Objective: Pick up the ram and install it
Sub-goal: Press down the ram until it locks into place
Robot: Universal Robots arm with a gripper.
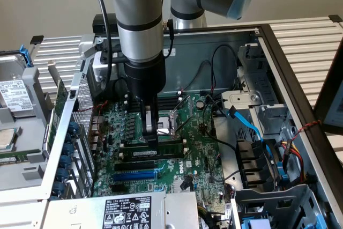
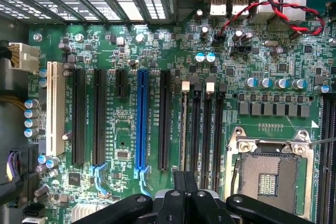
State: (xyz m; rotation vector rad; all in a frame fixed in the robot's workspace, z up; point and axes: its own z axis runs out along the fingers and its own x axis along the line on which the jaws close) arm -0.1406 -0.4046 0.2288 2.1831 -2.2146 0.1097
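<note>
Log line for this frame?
gripper: shut | at: ram top edge | ram: upright along memory slots on motherboard | seated: cannot tell

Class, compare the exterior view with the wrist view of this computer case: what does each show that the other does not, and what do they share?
Exterior view alone: the arm reaching into the open case, the ram lying along a memory slot under the end effector, the light blue cable and the labelled power supply.

Wrist view alone: the white slot, the red-and-black twisted wires and the row of capacitors.

Both: the green motherboard, the blue expansion slot, the empty processor socket and the shut end effector.
</note>
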